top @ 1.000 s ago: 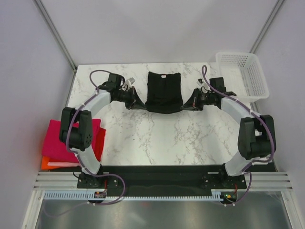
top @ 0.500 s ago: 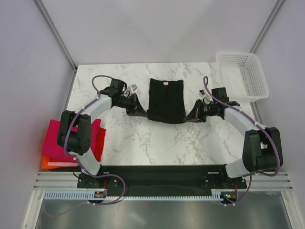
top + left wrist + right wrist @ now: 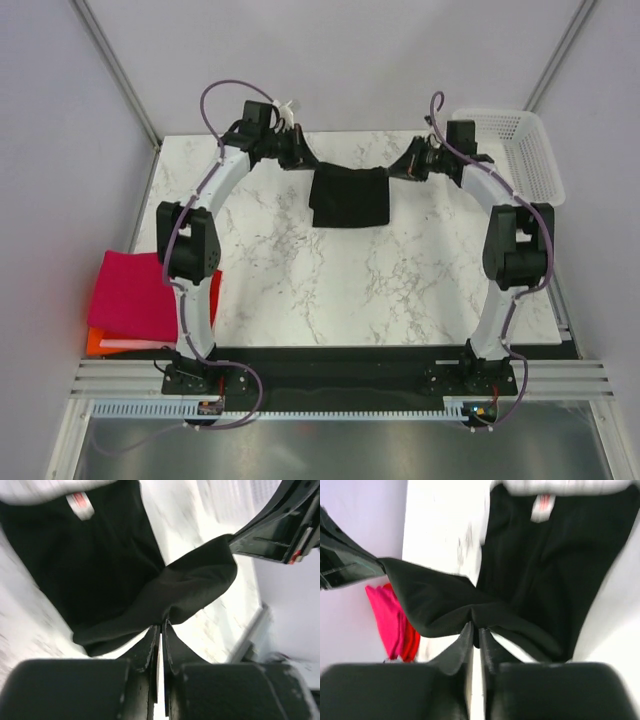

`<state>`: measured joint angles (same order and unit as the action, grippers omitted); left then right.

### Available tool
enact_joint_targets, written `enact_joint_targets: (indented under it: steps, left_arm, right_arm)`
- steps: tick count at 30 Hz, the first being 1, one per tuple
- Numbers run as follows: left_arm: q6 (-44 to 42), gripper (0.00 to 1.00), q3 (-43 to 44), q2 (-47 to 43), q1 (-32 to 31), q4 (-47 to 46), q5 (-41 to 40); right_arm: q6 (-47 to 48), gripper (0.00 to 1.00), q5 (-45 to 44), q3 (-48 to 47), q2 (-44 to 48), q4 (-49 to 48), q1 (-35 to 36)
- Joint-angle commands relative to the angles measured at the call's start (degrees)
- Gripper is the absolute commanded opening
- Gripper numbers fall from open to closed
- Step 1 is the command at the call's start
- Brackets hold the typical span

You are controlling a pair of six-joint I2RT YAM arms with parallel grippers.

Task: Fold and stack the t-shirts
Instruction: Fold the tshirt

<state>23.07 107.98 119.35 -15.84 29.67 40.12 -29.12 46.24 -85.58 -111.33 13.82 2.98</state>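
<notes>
The black t-shirt [image 3: 348, 198] lies folded over on the marble table at the far middle. My left gripper [image 3: 303, 160] is shut on its far left corner and my right gripper [image 3: 399, 167] is shut on its far right corner, both raised near the table's back edge. In the left wrist view the jaws [image 3: 161, 626] pinch black cloth [image 3: 115, 570]. In the right wrist view the jaws [image 3: 476, 626] pinch black cloth [image 3: 540, 570]. A stack of folded shirts, magenta-pink [image 3: 135, 290] over red [image 3: 213, 295] and orange [image 3: 100, 343], sits on the table's near left corner.
A white mesh basket [image 3: 512, 152] stands at the far right corner. The marble table [image 3: 380, 290] stretches toward the arm bases. Grey walls and frame posts close the back.
Both grippers moved away toward the back edge, carrying the shirt's near edge up and over, so the shirt now lies folded shorter.
</notes>
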Motion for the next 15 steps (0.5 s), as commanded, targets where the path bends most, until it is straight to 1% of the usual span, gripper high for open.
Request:
enact_joint_targets:
  steps: [1, 2, 3, 4, 5, 8, 9, 12, 15]
  left_arm:
    - [-8.12, 0.1, 10.56, 7.71, 0.45, -1.1, -7.58]
    - [-8.65, 0.27, 11.8, 8.96, 0.37, -2.41, -9.16]
    - [-9.26, 0.41, 13.9, 10.01, 0.37, -2.77, -12.31]
    - [-10.92, 0.5, 14.79, 11.85, 0.37, -2.95, -13.65]
    - [-11.64, 0.58, 15.32, 12.31, 0.28, -2.87, -14.71]
    - [-13.05, 0.64, 13.93, 11.52, 0.45, -2.43, -17.09]
    - [-13.14, 0.65, 12.27, 11.26, 0.72, -1.99, -16.92]
    - [-13.22, 0.66, 10.15, 11.25, 0.89, -1.02, -15.6]
    - [-12.79, 0.65, 9.88, 13.18, 1.16, 1.26, -15.07]
  right_arm:
    - [0.56, 0.21, -0.71, -12.92, -10.11, -6.26, -0.35]
    - [-0.05, 0.41, -1.23, -15.12, -12.31, -7.22, -0.26]
    - [-0.32, 0.5, -1.59, -19.06, -15.81, -7.75, -0.26]
    - [-0.06, 0.61, -1.94, -20.4, -16.89, -7.93, -0.17]
    - [0.21, 0.65, -2.2, -21.11, -17.25, -7.94, -0.08]
    - [0.74, 0.65, -0.98, -19.46, -15.94, -8.11, -0.17]
    - [0.91, 0.65, -0.63, -16.93, -14.37, -8.2, -0.17]
    - [-0.93, 0.65, 0.52, -11.48, -12.87, -10.39, -0.08]
    - [-1.64, 0.64, 1.13, -9.43, -13.64, -11.72, 0.18]
